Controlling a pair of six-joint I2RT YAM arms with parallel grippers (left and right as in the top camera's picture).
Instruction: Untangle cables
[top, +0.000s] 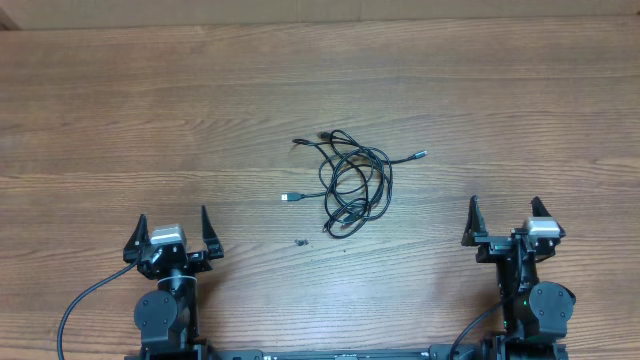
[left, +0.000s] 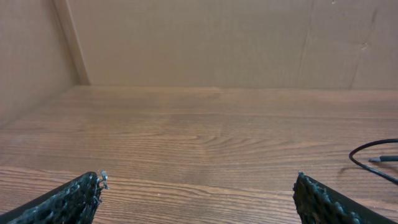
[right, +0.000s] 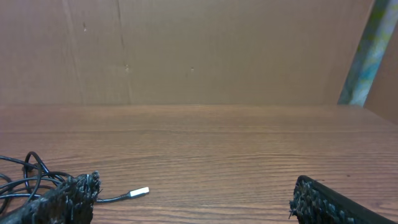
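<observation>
All untangling remains, by my read. Wooden bench (top: 120, 100) carries everything. Left gripper (top: 172, 222), lower left of frame, and right gripper (top: 505, 210), lower right: both wide open, holding nothing, well apart from the cables (top: 352, 185), which lie mid-frame in one overlapping heap, plugs (top: 291, 197) splayed outward.

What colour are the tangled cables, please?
The cables are black with silvery plug ends, clearest in the overhead view.
</observation>
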